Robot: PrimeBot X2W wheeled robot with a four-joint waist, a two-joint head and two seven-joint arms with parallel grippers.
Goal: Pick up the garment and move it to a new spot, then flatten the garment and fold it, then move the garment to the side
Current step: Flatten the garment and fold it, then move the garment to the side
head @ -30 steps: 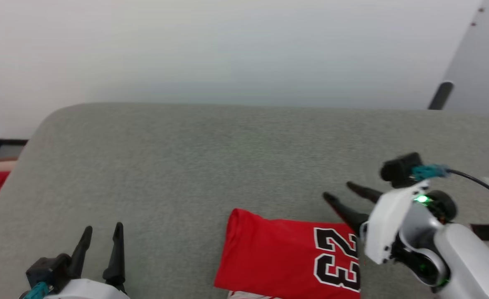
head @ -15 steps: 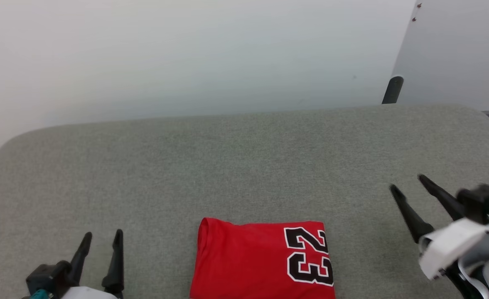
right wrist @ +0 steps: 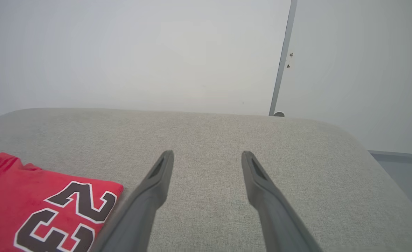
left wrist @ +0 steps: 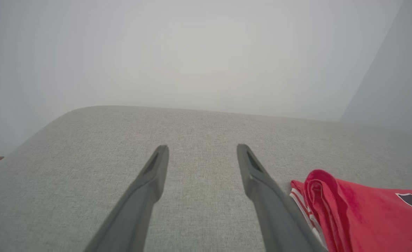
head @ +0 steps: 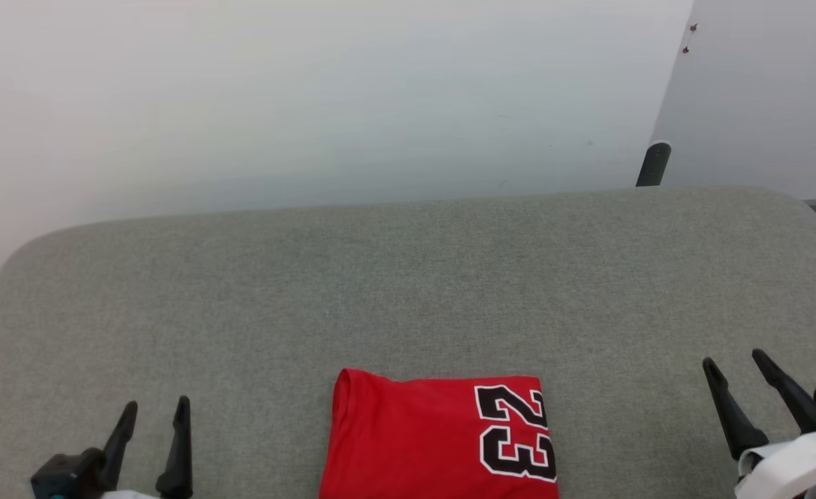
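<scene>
garment (head: pixel 414 443): folded red rectangle | surface (head: pixel 408 277): grey woven, rounded corners

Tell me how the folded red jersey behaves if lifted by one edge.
The jersey is soft cloth, so it would probably droop and unfold. Its rolled edge shows loose layers, likely to slide apart. Pushed across the textured grey surface, it may bunch.

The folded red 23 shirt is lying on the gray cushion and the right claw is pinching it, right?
Not pinching. The right gripper is open and apart from the folded red jersey, which lies on the gray cushion; the head view shows the gap.
</scene>
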